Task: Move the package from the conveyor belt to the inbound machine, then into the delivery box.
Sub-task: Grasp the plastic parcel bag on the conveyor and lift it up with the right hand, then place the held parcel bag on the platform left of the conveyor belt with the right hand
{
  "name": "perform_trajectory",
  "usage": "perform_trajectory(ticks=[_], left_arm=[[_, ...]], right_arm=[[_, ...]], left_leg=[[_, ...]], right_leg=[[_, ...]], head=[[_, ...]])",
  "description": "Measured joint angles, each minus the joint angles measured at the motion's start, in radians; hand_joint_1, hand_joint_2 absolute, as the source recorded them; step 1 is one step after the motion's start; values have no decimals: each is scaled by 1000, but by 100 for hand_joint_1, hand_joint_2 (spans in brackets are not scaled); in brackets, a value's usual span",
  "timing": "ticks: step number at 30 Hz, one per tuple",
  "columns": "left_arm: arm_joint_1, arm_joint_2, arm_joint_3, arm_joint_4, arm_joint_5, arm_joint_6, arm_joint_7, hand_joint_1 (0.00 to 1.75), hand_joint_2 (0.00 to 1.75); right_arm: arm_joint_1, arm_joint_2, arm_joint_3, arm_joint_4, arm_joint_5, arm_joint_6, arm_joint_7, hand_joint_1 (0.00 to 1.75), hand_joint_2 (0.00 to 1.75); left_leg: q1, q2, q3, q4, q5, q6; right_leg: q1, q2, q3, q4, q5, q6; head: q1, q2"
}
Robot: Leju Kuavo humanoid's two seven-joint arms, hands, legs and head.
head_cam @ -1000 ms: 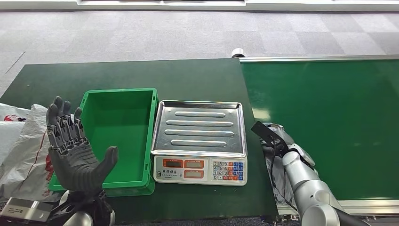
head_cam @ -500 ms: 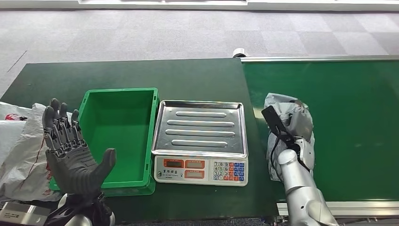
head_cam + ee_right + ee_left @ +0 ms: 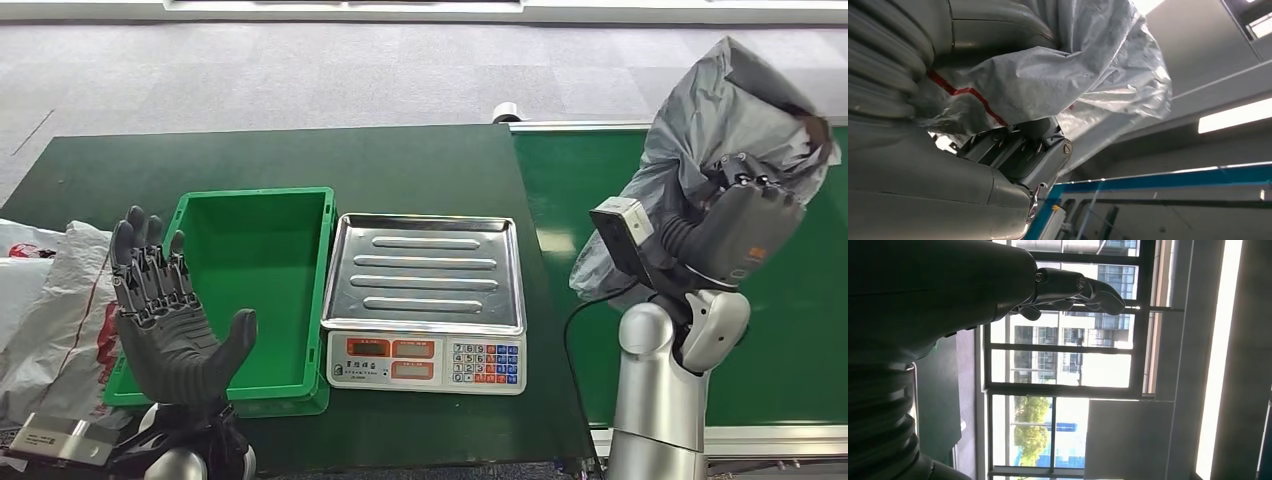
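Package, a grey crinkled plastic mailing bag (image 3: 705, 140), is in the upper right of the head view, lifted clear above the dark green conveyor belt (image 3: 780, 330) and gripped by the right hand (image 3: 745, 215), whose dark fingers are closed around the lower part of the bag. Going from the left of the head view: at the left edge lie white plastic sacks with red print (image 3: 45, 310), partly over the edge of the dark green table (image 3: 300, 155). In the lower left stands the left hand (image 3: 165, 315), dark grey, raised with the palm toward the camera, its fingers straight and apart and the thumb out to the side; it holds nothing. Just behind it is the green rectangular plastic crate (image 3: 262, 290), the delivery box, with nothing inside. Just beside the crate, to the right, sits the weighing scale with a ribbed steel tray (image 3: 425, 272) and a keypad on its front, which serves as the inbound machine; its tray is bare. Then comes the conveyor belt with its silver frame, and the silver right arm rising from the lower right. In the right wrist view the bag (image 3: 1063, 80) shows a red line and is pressed against the grey hand (image 3: 1013, 150). In the left wrist view the fingers (image 3: 1083, 287) are stretched out toward windows.
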Motion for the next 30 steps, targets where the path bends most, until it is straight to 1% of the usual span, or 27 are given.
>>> perform_trajectory(ticks=[3,5,9,15,18,20,22,24,27,30], left_arm=[[-19,2,-9,10,11,8,0,0,175],[-31,3,-11,17,16,12,0,0,175],[-45,7,-17,28,21,19,0,0,175],[-53,17,-22,33,28,20,0,0,175],[-55,22,-25,36,32,19,0,0,175],[-58,24,-26,39,38,11,0,0,175],[-67,27,-28,46,45,-1,0,0,175],[-76,28,-32,55,51,-8,0,0,175],[-86,30,-33,67,59,-11,0,0,175],[-90,30,-33,73,63,-10,0,0,175]], right_arm=[[-6,18,-10,-16,-26,3,-33,175,175],[-14,21,-4,-6,-86,34,-41,175,175],[-26,17,54,47,-243,183,-50,175,175],[-55,3,175,133,-394,427,-82,175,175],[-66,-3,221,159,-425,480,-89,175,175],[-74,-7,250,177,-463,550,-110,175,175],[-80,-10,305,202,-507,648,-149,175,175],[-84,-8,382,228,-540,719,-182,175,175],[-88,-3,496,256,-586,766,-202,175,175],[-92,-1,542,266,-604,778,-203,175,175]], left_leg=[[0,0,0,0,0,0],[0,0,0,0,0,0],[0,0,0,0,0,0],[0,0,0,0,0,0],[0,-1,0,0,0,0],[0,-1,-1,0,0,0],[0,0,-1,0,0,0],[0,0,-1,0,0,0],[1,-1,-1,0,0,-1],[1,-1,-1,0,1,-1]], right_leg=[[0,0,1,0,0,0],[0,0,1,0,0,0],[0,0,1,0,0,0],[0,0,0,1,0,0],[0,-1,0,1,0,0],[0,-1,0,1,0,0],[0,0,0,1,0,0],[0,0,0,1,0,0],[1,-1,0,1,0,-1],[1,-1,0,1,0,-1]], head=[[0,0],[0,0],[0,0],[0,0],[0,0],[0,0],[0,0],[0,0],[0,0],[0,0]])
